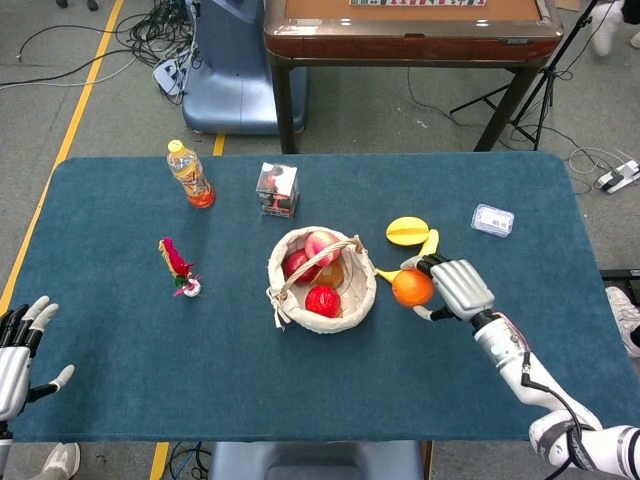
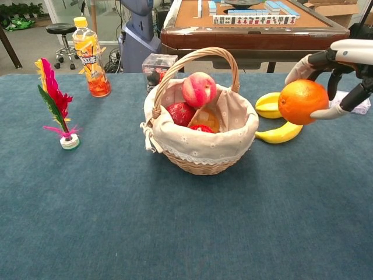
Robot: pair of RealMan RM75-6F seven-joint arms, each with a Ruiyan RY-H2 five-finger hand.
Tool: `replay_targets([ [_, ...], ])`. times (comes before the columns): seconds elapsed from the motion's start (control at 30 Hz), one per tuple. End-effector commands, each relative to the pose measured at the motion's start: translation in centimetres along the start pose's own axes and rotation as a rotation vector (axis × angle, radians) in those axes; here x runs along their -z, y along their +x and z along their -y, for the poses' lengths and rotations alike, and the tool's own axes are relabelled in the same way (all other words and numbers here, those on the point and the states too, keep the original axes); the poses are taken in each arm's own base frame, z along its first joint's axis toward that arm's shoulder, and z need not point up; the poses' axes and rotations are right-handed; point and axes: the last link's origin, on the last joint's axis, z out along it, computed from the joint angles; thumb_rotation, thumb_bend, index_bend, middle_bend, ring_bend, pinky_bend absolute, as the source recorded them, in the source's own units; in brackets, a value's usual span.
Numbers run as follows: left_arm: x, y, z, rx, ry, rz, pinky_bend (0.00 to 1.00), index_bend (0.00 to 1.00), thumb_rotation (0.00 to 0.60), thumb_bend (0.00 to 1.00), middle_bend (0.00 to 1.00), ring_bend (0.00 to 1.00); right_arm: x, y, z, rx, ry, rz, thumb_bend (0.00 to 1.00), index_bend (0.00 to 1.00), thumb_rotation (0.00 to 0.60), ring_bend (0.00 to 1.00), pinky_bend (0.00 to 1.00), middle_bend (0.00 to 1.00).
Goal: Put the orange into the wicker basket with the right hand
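My right hand [image 1: 455, 288] [image 2: 341, 73] grips the orange [image 1: 411, 288] [image 2: 302, 101] and holds it in the air, above the banana and just right of the wicker basket [image 1: 352, 305] [image 2: 201, 157]. The basket stands mid-table with an apple, red fruit and other fruit inside under its arched handle. My left hand [image 1: 20, 345] hovers open at the near left table edge, holding nothing; the chest view does not show it.
A banana [image 1: 428, 246] [image 2: 281, 133] and a yellow fruit [image 1: 405, 229] [image 2: 268, 103] lie right of the basket. A juice bottle [image 1: 189, 175] [image 2: 89, 58], a small box [image 1: 277, 189], a feathered shuttlecock [image 1: 178, 266] [image 2: 56, 104] and a clear plastic case [image 1: 492, 219] also sit on the blue table.
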Motion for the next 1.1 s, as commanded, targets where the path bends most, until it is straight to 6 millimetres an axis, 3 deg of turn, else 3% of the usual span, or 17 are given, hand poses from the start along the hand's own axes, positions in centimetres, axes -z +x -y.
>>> replay_targets([
  [0.03,0.0,0.0,0.0,-0.001,0.000,0.000,0.02,0.13,0.600,0.22,0.04,0.02,-0.1,-0.1,1.6,-0.056,0.060,-0.002,0.29,0.37,0.600,0.24,0.46,0.27],
  [0.13,0.1,0.0,0.0,0.000,0.000,-0.001,0.02,0.13,0.600,0.22,0.04,0.02,-0.4,-0.3,2.2,-0.073,0.080,0.003,0.29,0.35,0.600,0.23,0.46,0.23],
  [0.23,0.1,0.1,0.0,0.002,0.001,-0.005,0.02,0.13,0.600,0.22,0.04,0.02,-1.1,-0.9,3.7,-0.098,0.128,0.013,0.29,0.25,0.600,0.18,0.46,0.17],
  [0.47,0.1,0.1,0.0,0.001,0.003,-0.003,0.02,0.13,0.600,0.22,0.04,0.02,-2.0,-1.8,5.1,-0.138,0.172,0.024,0.29,0.05,0.600,0.09,0.44,0.05],
  [0.63,0.1,0.2,0.2,0.001,0.007,-0.004,0.02,0.13,0.600,0.22,0.04,0.02,-1.9,-1.9,5.1,-0.123,0.174,0.036,0.29,0.00,0.600,0.05,0.40,0.01],
  [0.9,0.1,0.3,0.2,0.001,0.008,-0.006,0.02,0.13,0.600,0.22,0.04,0.02,0.7,-0.1,2.9,-0.030,0.136,-0.022,0.29,0.00,0.600,0.05,0.39,0.03],
  [1.1,0.0,0.2,0.1,0.000,0.003,-0.004,0.02,0.13,0.600,0.22,0.04,0.02,4.3,1.0,-0.6,0.125,0.026,-0.091,0.29,0.00,0.600,0.05,0.39,0.07],
])
